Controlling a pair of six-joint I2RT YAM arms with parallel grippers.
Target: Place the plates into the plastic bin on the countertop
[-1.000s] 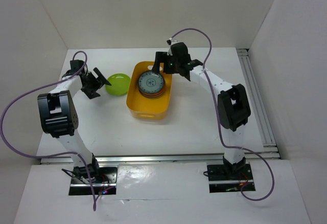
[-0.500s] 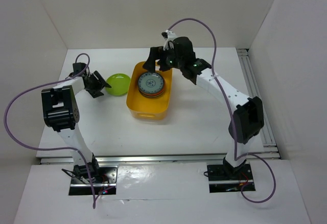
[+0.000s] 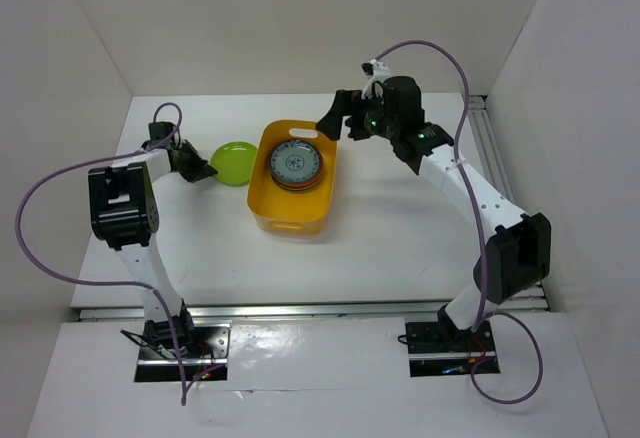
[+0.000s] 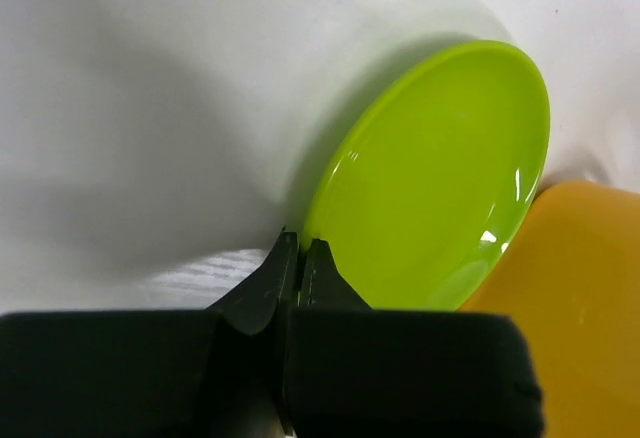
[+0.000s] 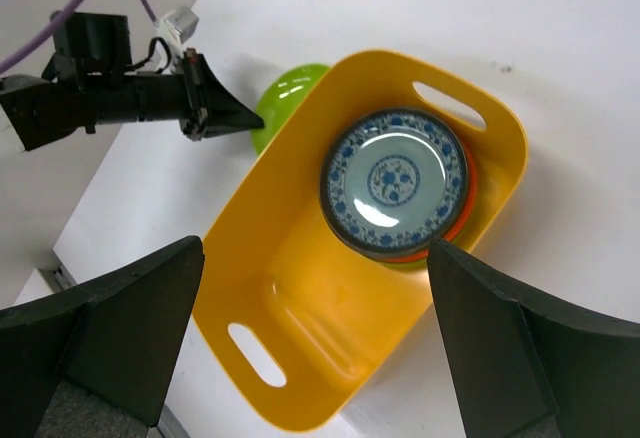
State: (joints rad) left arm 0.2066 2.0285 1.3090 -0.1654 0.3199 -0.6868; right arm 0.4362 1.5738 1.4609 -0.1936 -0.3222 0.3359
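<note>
- The white surface carries everything. Only one plate is seen lying loose on it, so the job looks nearly finished.
- The yellow-orange plastic bin stands near the middle of the surface, its long side running away from the arms, with a slot handle at each end.
- A stack of plates sits in the far half of the bin. A blue patterned plate is on top, with an orange edge and a sliver of green showing beneath it. How many lie underneath cannot be counted.
- The lime green plate lies just beside the bin's left wall, outside it. This appears to be the last one to go in.
- The right gripper hangs over the bin's far right corner, spread wide and carrying nothing. Its part looks done.
- The left gripper is at the green plate's left rim, pinched almost together on the thin edge. It appears to have a hold on the plate.
- What is left, by my reading: lift that plate, carry it over the bin wall, and set it on the stack.
</note>
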